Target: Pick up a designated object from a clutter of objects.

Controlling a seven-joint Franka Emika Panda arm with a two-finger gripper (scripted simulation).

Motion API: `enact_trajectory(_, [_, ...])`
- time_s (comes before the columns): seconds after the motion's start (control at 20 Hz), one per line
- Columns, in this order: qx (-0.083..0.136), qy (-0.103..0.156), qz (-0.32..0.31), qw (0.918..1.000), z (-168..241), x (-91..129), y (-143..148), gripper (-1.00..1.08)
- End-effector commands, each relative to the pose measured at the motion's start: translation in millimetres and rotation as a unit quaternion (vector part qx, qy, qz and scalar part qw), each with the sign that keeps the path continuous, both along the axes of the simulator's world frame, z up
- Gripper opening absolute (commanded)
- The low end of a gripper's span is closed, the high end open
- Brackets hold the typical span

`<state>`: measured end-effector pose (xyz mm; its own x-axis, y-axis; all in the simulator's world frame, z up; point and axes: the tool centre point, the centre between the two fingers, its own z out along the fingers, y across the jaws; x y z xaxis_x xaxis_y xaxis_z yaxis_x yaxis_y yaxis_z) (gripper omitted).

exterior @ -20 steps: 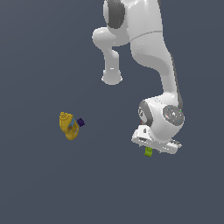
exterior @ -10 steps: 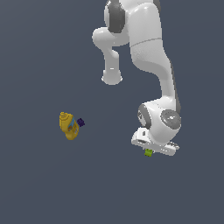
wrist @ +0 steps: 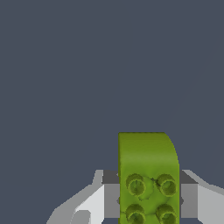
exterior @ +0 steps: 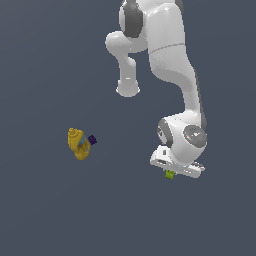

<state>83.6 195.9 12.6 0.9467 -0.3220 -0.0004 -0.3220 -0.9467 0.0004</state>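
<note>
The designated object, a small lime-green studded block (wrist: 148, 175), sits between my gripper's (wrist: 148, 199) two fingers, which are shut on its sides. In the exterior view only a sliver of the lime-green block (exterior: 170, 174) shows under the white hand, and the gripper (exterior: 171, 173) is mostly hidden by the wrist. The rest of the clutter lies far off toward the exterior view's left: a yellow bottle (exterior: 78, 143) on its side with a tiny purple cube (exterior: 92, 140) touching it. The red-and-white can is out of view.
The arm's white base (exterior: 128, 89) stands at the back, with the arm's links arching over toward the exterior view's right. A plain dark grey floor (exterior: 50, 210) surrounds everything.
The hand has come down over the green block, which has stayed in place; less of the block shows below the hand. The bottle and cube have not moved.
</note>
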Motion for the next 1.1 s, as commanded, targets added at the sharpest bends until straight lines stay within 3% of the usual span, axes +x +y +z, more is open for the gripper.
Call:
enact_trajectory(0.0, [0.0,0.0,0.0,1.0,1,0,-1,-1.0])
enact_trajectory(0.5, [0.0,0.0,0.0,1.0,27,-15,-19,-1.0])
enact_trajectory(1.05, [0.0,0.0,0.0,1.0,93,-53,-66,-1.0])
